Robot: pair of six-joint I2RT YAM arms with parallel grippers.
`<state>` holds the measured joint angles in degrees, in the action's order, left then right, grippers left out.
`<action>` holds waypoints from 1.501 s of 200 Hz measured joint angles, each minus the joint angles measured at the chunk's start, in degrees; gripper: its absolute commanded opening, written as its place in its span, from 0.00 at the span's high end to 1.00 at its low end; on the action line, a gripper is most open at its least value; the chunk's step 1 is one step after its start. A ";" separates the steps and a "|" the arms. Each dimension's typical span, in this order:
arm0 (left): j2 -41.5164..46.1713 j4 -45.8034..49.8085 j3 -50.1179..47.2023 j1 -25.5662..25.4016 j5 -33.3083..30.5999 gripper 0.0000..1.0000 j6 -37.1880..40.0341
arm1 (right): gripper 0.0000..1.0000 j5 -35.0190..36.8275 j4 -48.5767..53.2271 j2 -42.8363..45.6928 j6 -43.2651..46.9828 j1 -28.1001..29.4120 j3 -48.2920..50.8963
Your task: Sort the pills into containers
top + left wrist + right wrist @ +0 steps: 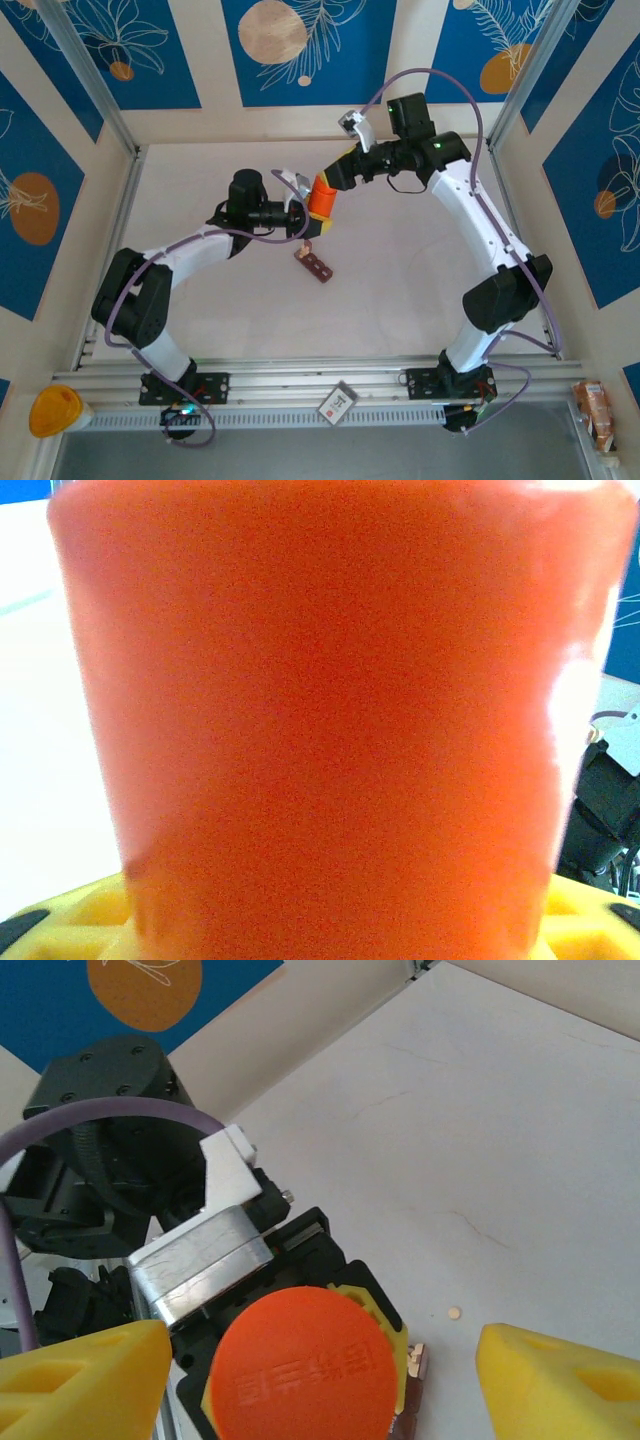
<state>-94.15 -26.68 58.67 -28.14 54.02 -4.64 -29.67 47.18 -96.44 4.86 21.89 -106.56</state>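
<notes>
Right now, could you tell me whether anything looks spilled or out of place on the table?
Yes: one small pale pill lies loose on the bare table, near the containers rather than inside a compartment. It probably spilled from the orange bottle.

Left pincer (308, 212) clamped tight, right pincer (320, 1375) spread wide, facing it.

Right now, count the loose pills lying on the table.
1. A small pale pill lies on the white table, just right of the orange bottle in the right wrist view. More may be hidden inside the bottle or behind it.
</notes>
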 measured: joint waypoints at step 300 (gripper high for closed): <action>0.48 2.05 -3.65 0.37 -8.87 1.00 0.52 | 0.57 23.28 -14.43 3.65 -16.31 9.99 13.81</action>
<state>-93.67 -24.62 55.02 -27.77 45.15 -4.12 -6.39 32.75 -92.79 -11.44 31.88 -92.75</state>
